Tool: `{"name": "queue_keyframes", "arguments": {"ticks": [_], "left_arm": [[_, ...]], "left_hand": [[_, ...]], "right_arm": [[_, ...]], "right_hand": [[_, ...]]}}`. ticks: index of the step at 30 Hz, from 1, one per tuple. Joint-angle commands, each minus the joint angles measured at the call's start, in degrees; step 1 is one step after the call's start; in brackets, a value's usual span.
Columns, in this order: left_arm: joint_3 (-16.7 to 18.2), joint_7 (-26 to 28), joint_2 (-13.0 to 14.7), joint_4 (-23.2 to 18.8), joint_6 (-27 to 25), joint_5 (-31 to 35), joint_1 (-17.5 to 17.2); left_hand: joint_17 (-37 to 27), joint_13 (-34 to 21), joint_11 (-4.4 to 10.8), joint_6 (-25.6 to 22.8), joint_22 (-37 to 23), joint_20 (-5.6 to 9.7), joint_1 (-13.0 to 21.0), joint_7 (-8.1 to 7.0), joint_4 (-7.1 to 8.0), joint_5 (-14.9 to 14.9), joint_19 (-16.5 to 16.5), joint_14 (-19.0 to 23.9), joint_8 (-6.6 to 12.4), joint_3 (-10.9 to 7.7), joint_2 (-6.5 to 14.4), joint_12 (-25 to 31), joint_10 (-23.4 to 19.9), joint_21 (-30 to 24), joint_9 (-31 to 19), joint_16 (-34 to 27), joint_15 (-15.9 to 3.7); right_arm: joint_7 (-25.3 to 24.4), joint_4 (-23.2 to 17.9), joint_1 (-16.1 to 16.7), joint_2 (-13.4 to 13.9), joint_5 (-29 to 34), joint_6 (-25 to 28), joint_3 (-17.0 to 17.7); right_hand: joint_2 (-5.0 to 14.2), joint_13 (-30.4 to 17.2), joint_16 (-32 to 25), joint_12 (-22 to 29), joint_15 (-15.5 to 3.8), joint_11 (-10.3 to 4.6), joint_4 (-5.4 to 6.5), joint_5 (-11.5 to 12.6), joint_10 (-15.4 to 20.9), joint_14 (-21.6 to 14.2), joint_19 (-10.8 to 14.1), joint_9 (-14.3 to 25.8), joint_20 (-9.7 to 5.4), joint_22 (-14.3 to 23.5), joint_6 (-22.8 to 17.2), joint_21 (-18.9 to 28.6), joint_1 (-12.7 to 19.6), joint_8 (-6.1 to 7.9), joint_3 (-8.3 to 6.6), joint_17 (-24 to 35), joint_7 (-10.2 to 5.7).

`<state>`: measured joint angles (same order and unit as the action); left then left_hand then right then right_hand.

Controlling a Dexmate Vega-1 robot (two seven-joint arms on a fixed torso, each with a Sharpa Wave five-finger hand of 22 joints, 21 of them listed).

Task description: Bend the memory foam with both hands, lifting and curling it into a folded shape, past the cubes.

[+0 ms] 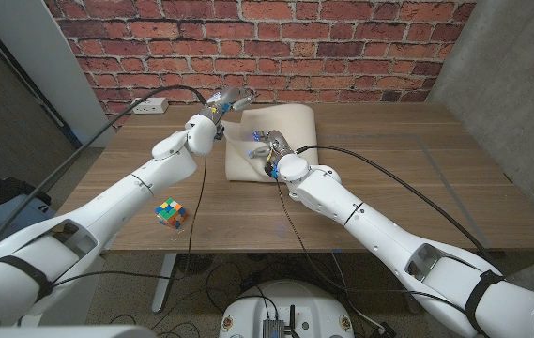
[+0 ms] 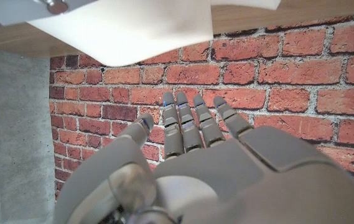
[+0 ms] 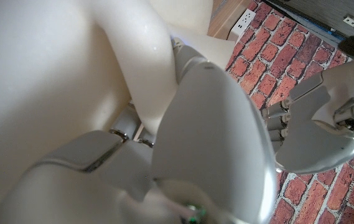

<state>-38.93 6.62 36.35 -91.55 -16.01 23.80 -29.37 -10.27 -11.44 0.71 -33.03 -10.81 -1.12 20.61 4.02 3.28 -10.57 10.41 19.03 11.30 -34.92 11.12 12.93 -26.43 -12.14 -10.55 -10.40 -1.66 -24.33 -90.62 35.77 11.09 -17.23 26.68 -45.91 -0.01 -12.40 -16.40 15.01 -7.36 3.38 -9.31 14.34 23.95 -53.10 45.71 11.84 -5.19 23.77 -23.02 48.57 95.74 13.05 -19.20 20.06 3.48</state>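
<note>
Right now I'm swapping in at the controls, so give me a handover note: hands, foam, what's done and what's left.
Left hand: raised above the foam's far left corner, fingers apart, holding nothing.
Right hand: on the foam, fingers pressed into it; whether it truly grips is hard to tell.
Foam: at the table's far middle, its far edge curled up and over, the near part flat.
Cube: near the table's front left, well clear of the foam.
Done: the curl is started.
Left: get the left hand onto the foam, then lift and fold it fully with both hands.

A brick wall [image 1: 276, 42] stands behind the wooden table [image 1: 417, 178].
</note>
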Motion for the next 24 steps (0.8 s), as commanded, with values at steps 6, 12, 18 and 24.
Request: {"name": "queue_keyframes", "arguments": {"ticks": [6,12,18,24], "left_arm": [[-5.5,-6.7,-0.8,6.3,-0.7,-1.8,5.1],[-7.3,-8.0,-1.7,9.3,-0.2,-1.8,6.6],[-8.8,-8.6,-2.6,11.6,0.3,-1.7,7.8],[-10.9,-11.2,-3.5,13.0,-1.9,-0.7,9.5]], "left_hand": [[0.1,0.0,0.48,0.6,-0.2,0.47,-0.8,-0.44,1.99,0.2,-1.7,-2.0,-0.37,-2.05,0.7,-0.7,0.8,0.5,-0.1,0.4,-0.23],[0.2,0.0,0.14,0.2,-0.2,0.58,-1.0,-0.36,2.49,0.3,-2.3,-2.2,-0.24,-2.55,0.5,-0.6,0.5,0.6,-0.1,0.4,-0.30],[0.3,0.1,0.51,0.8,-0.2,0.74,-1.5,-0.46,3.37,0.3,-3.1,-4.1,-0.54,-3.36,0.3,-0.9,1.1,0.7,0.0,0.7,-0.53],[0.4,0.1,0.47,0.2,-0.1,0.89,-1.9,-0.38,3.87,0.3,-3.4,-3.3,-0.32,-3.92,0.1,-0.7,0.3,0.6,0.0,0.3,-0.64]], "right_arm": [[0.4,1.2,-0.6,-0.6,0.6,-0.3,0.1],[0.6,2.0,-1.0,-1.0,0.9,-0.7,-0.1],[0.8,2.2,-1.1,-1.0,1.0,-0.7,-0.2],[0.8,1.8,-1.0,-0.9,1.2,-0.7,-0.2]], "right_hand": [[-0.04,-0.1,0.1,-0.1,-5.15,-0.06,0.02,0.1,0.3,-0.5,-0.4,0.2,-7.65,0.2,-0.2,0.4,0.4,0.03,0.27,0.2,-0.19],[-0.04,-0.1,0.1,-0.1,-5.15,-0.10,0.01,0.1,0.3,-0.5,-0.5,0.2,-7.66,0.2,-0.2,0.5,0.4,0.01,0.26,0.3,-0.19],[-0.01,-0.1,0.1,-0.2,-5.14,-0.04,0.02,0.1,0.3,-0.5,-0.6,0.2,-7.66,0.2,-0.3,0.7,0.4,0.00,0.25,0.3,-0.24],[0.01,-0.1,0.1,-0.2,-5.13,-0.08,0.02,0.1,0.3,-0.5,-0.6,0.2,-7.67,0.1,-0.3,0.8,0.4,-0.04,0.23,0.3,-0.23]]}}
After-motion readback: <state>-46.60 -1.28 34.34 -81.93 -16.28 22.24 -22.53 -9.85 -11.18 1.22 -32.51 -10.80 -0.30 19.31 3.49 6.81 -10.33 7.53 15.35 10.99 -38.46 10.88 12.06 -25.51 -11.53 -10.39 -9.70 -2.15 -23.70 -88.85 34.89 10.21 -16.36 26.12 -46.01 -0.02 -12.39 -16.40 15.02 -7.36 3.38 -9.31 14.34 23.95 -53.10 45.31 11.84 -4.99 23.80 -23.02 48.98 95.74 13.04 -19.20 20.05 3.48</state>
